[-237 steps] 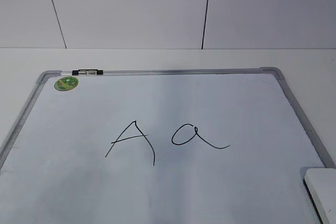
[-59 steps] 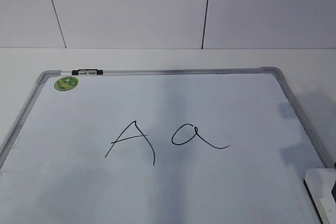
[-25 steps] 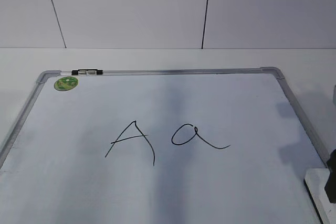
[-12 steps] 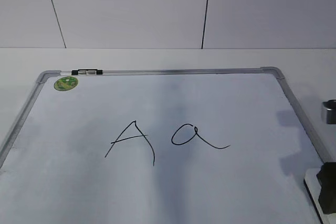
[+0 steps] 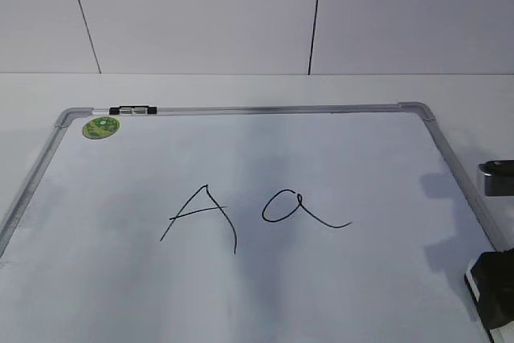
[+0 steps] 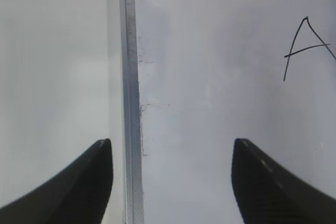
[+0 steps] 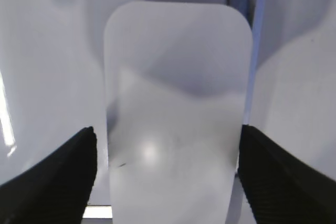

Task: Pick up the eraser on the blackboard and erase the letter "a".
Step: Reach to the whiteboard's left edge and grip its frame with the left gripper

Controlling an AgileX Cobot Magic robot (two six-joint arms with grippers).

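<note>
The blackboard (image 5: 321, 158) lies flat on the table with a capital "A" (image 5: 205, 216) and the cursive letter "a" (image 5: 297, 208) written at its middle. The white eraser (image 7: 176, 93) lies at the board's near right corner; in the exterior view only a sliver of the eraser (image 5: 502, 335) shows under my right gripper (image 5: 494, 291). In the right wrist view my right gripper (image 7: 168, 177) is open, with one jaw on each side of the eraser. My left gripper (image 6: 170, 182) is open and empty above the board's left frame (image 6: 128, 77).
A round green magnet (image 5: 101, 127) sits at the board's far left corner, with a black clip (image 5: 133, 109) on the far frame beside it. The capital "A" also shows in the left wrist view (image 6: 307, 45). White table surrounds the board; a wall stands behind.
My right gripper has come in from the right edge and moved lower over the eraser, covering most of it. The letters and magnet have not moved.
</note>
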